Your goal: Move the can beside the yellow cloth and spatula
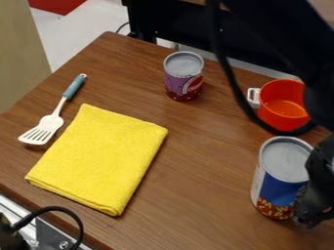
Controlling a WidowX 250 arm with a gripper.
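Gripper (309, 216) is at right side of blue can (277, 188) — how wide, or if holding, cannot tell. Blue can stands near pot (284, 120) — apart from cloth (101, 156), spatula (49, 123).

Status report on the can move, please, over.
Gripper at blue can's side, grip unconfirmed. Blue can upright, not yet beside yellow cloth and spatula. Purple can nearer table's far edge, probably off the direct path.
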